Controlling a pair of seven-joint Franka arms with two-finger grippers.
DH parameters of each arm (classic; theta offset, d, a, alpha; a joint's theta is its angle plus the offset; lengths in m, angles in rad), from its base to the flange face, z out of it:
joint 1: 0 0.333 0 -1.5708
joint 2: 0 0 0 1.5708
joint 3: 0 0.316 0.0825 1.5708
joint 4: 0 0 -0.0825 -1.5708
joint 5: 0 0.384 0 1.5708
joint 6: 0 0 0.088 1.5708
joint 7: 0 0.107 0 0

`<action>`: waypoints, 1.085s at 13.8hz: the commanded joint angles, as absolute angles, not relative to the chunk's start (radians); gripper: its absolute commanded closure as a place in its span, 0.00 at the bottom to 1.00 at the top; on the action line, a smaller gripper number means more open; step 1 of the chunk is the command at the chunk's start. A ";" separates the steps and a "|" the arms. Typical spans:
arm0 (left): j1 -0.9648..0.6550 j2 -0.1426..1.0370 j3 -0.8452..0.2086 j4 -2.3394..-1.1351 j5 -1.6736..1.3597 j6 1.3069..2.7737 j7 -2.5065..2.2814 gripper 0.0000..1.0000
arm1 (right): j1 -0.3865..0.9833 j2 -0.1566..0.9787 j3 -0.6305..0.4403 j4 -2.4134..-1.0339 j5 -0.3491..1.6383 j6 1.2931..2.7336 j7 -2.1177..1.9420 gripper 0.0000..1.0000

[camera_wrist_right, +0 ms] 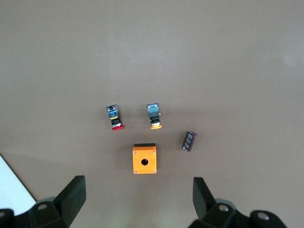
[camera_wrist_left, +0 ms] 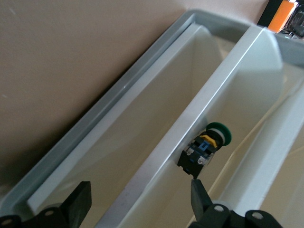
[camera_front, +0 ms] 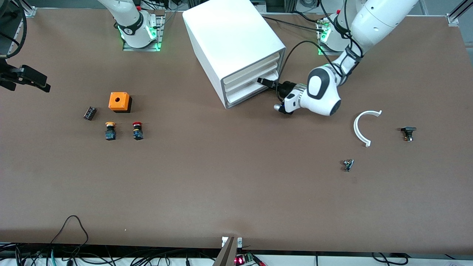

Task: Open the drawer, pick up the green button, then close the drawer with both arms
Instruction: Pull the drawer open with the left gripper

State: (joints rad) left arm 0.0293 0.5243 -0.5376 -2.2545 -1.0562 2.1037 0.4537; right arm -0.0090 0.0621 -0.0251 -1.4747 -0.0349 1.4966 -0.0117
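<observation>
The left end effector [camera_front: 264,81] is positioned at the front of the white cabinet [camera_front: 231,44], level with the stacked drawers. Its fingers [camera_wrist_left: 80,202] are spread wide and nothing is held between them. In the left wrist view the green-capped button [camera_wrist_left: 207,148] is seen lying on its side inside a white drawer [camera_wrist_left: 247,118], against the drawer's front wall and close to one fingertip without touching it. Which of the stacked drawers contains it cannot be told from that view.

The right end effector [camera_front: 26,77] hangs at the right arm's end of the bench [camera_front: 236,192], up in the air over the brown surface. Its fingers [camera_wrist_right: 71,194] are likewise spread wide and empty.

Toward the right arm's end are noted an orange box [camera_front: 119,102], a small dark cylinder [camera_front: 89,112] beside it, and, nearer the front camera, a yellow-capped button [camera_front: 110,130] and a red-capped button [camera_front: 138,130] side by side.

Toward the left arm's end are noted a white curved piece [camera_front: 360,127], a small black part [camera_front: 408,133] and a small metal part [camera_front: 348,164], each apart from the others.
</observation>
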 commanded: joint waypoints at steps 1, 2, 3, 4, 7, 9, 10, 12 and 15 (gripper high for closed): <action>0.014 0.540 -0.543 -2.266 -1.088 2.132 0.486 0.28 | -0.009 0.052 -0.025 -1.491 -0.032 1.514 -0.025 0.00; 0.005 0.540 -0.543 -2.276 -1.086 2.149 0.486 0.43 | -0.009 0.052 -0.025 -1.491 -0.032 1.514 -0.025 0.00; -0.014 0.538 -0.543 -2.279 -1.086 2.163 0.488 0.78 | -0.009 0.052 -0.025 -1.491 -0.031 1.514 -0.025 0.00; -0.015 0.538 -0.543 -2.279 -1.088 2.166 0.486 1.00 | -0.009 0.052 -0.025 -1.491 -0.029 1.514 -0.023 0.00; -0.002 0.531 -0.473 -2.264 -1.071 2.174 0.483 1.00 | -0.009 0.052 -0.025 -1.490 -0.028 1.513 -0.021 0.00; 0.018 0.520 -0.384 -2.231 -1.062 2.177 0.503 1.00 | -0.011 0.055 -0.026 -1.491 -0.029 1.513 -0.023 0.00; 0.035 0.515 -0.362 -2.206 -1.046 2.177 0.515 1.00 | -0.011 0.055 -0.025 -1.490 -0.029 1.513 -0.023 0.00; 0.057 0.502 -0.354 -2.186 -1.042 2.175 0.505 1.00 | -0.005 0.078 -0.020 -1.489 -0.031 1.513 -0.028 0.00; 0.063 0.462 -0.356 -2.184 -1.043 2.177 0.488 0.00 | -0.002 0.078 -0.020 -1.491 -0.029 1.505 -0.025 0.00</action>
State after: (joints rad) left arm 0.0720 0.4987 -0.3715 -2.1785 -1.0571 2.1273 0.5368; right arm -0.0056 0.0874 -0.0188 -1.4811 -0.0348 1.5034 -0.0128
